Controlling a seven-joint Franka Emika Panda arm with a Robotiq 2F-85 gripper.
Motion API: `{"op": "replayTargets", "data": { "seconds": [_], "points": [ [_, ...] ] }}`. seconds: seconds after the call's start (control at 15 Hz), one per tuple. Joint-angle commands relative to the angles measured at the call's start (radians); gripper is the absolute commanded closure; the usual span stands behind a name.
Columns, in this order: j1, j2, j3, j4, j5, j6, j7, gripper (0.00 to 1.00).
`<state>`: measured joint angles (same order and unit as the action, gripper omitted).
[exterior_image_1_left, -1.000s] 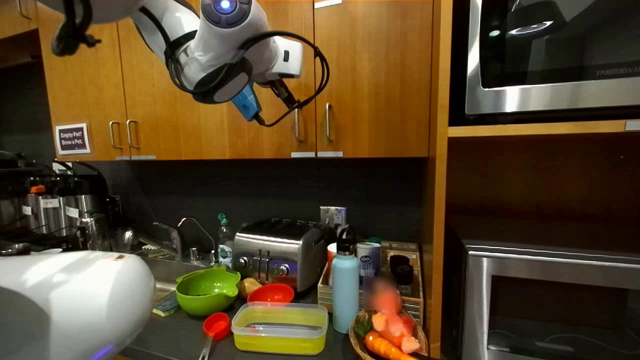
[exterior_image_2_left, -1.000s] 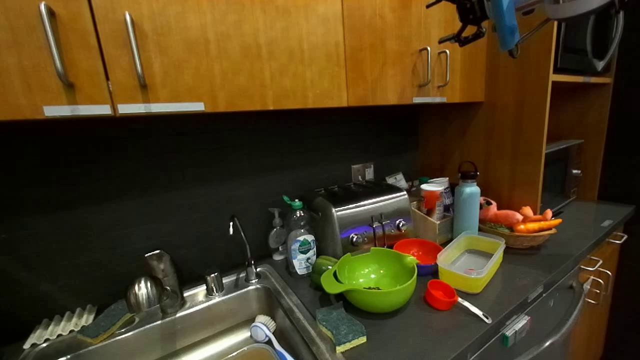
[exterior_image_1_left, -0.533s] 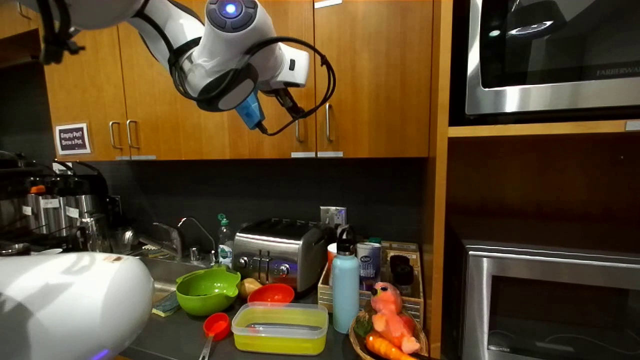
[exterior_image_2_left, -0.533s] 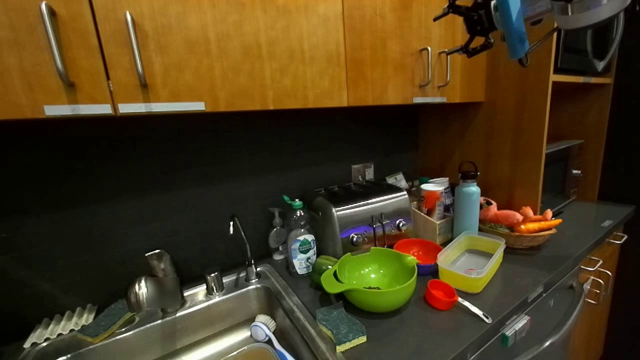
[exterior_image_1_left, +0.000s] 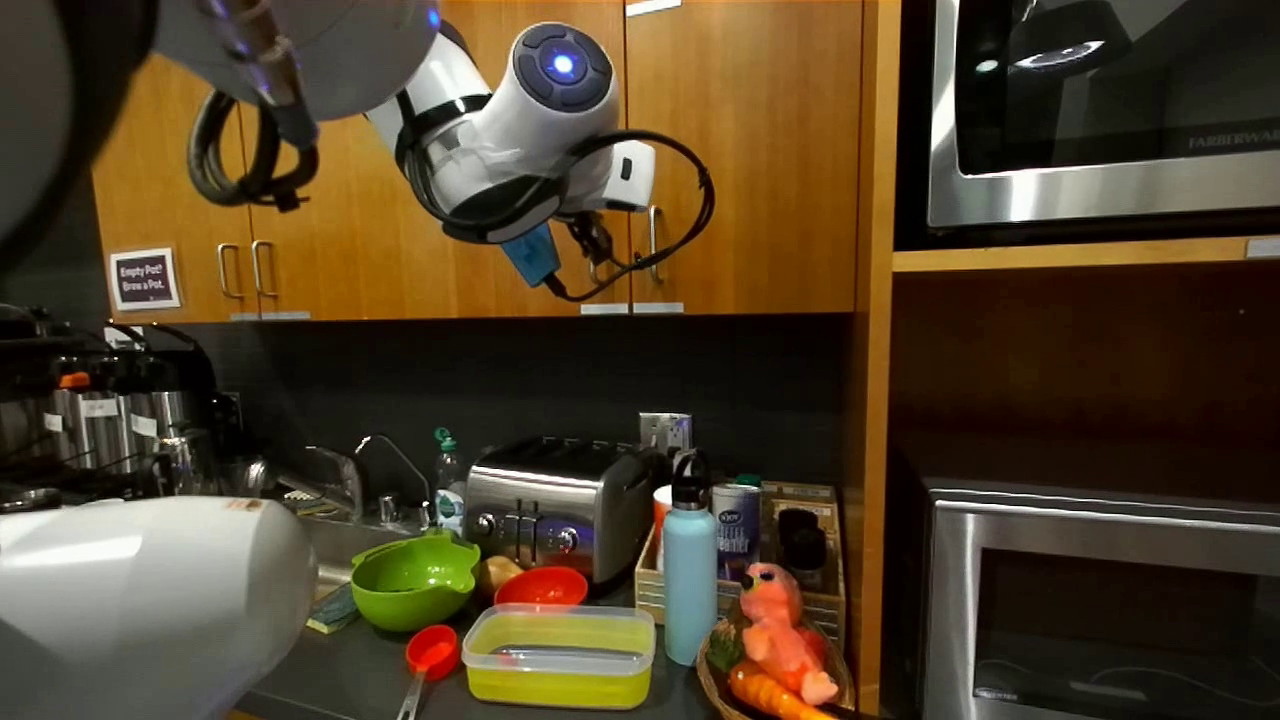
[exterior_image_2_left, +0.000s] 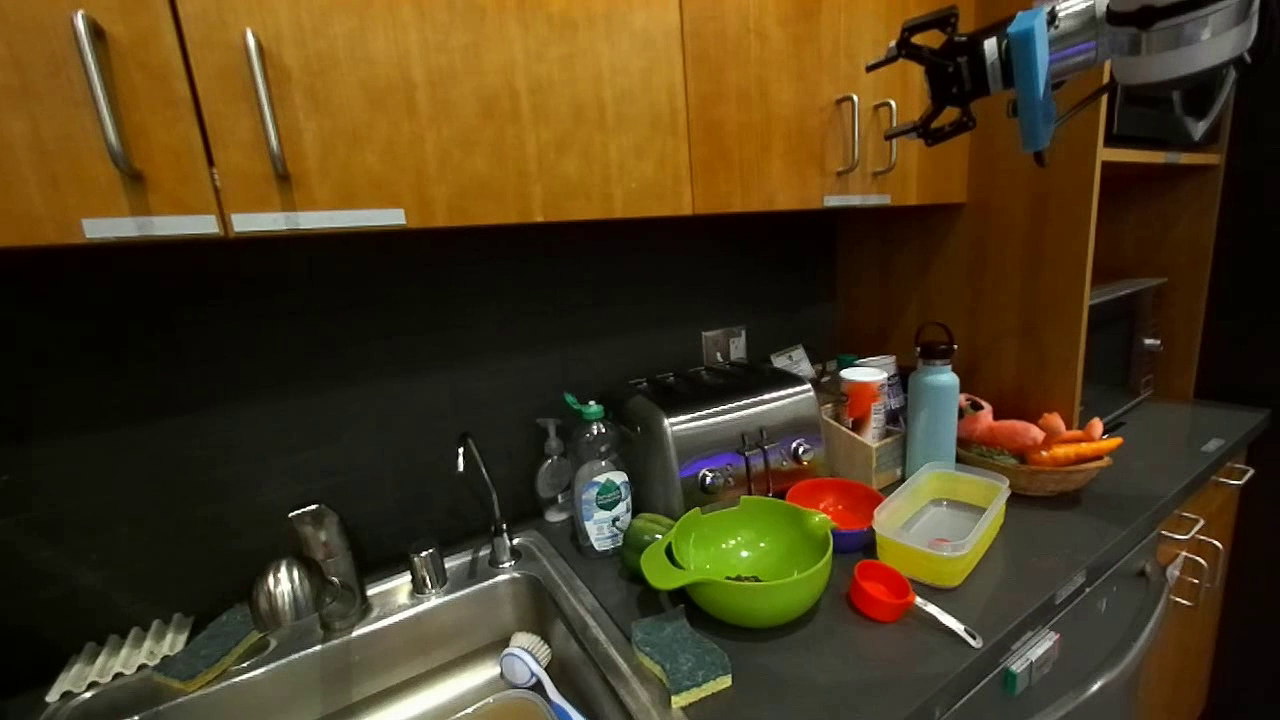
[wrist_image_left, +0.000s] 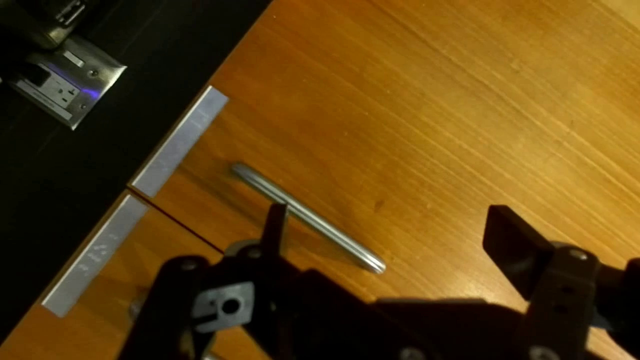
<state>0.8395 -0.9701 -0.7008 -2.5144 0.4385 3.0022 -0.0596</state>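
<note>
gripper (exterior_image_2_left: 879, 101): fingers spread, nothing held; upper right of an exterior view | cabinet handle (wrist_image_left: 320, 226): slanting across lower centre of the wrist view; contact unclear | step: seemingly alignment; next move calls for centring the handle between the fingers

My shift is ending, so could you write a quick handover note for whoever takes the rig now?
Gripper: jaws apart, holding nothing.
Nearest to it: a handle on a shut cabinet door. In the wrist view one finger shows across the handle; whether they touch, I can't tell.
Below, on the counter: toaster, green bowl, yellow container.
Done: gripper in front of the door.
Not yet done: handle ungripped, door unopened.
</note>
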Motion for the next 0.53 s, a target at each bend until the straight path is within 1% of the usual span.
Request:
{"op": "replayTargets", "data": {
  "seconds": [0.0,0.2,0.27,0.47],
  "points": [
    [-0.001,-0.003,-0.001,0.001,-0.004,-0.006,0.001,0.0],
    [-0.001,-0.004,0.002,0.001,-0.004,-0.007,0.0,0.0],
    [0.01,-0.01,-0.009,0.002,-0.001,-0.006,-0.004,0.0],
    [0.095,-0.105,-0.079,0.006,0.002,-0.045,-0.058,0.0]
  ]
}}
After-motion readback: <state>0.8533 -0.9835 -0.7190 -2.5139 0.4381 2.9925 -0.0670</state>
